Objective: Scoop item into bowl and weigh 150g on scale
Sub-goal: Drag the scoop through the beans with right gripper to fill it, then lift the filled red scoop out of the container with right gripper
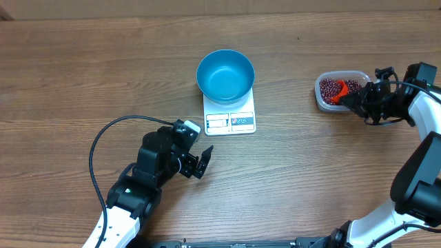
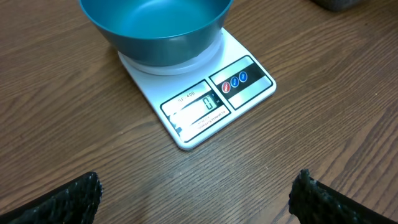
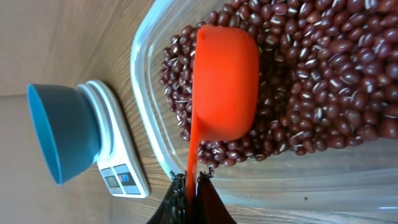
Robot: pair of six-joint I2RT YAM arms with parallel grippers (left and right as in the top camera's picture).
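Note:
The blue bowl (image 1: 225, 74) stands on the white scale (image 1: 229, 122) at the table's middle back, and its inside shows only blue. The dark red beans (image 3: 323, 74) fill a clear tub (image 1: 324, 103) at the right. My right gripper (image 3: 193, 183) is shut on the thin handle of an orange scoop (image 3: 225, 81), whose cup lies over the beans inside the tub. My left gripper (image 2: 199, 199) is open just in front of the scale (image 2: 211, 102), its fingers (image 2: 68, 202) wide apart over bare wood. The bowl (image 2: 155, 25) is beyond them.
A black cable (image 1: 114, 134) loops on the table left of the left arm. The tub's left rim (image 3: 140, 93) lies between the scoop and the scale (image 3: 118, 162). The wooden table (image 1: 83, 76) stretches bare to the left.

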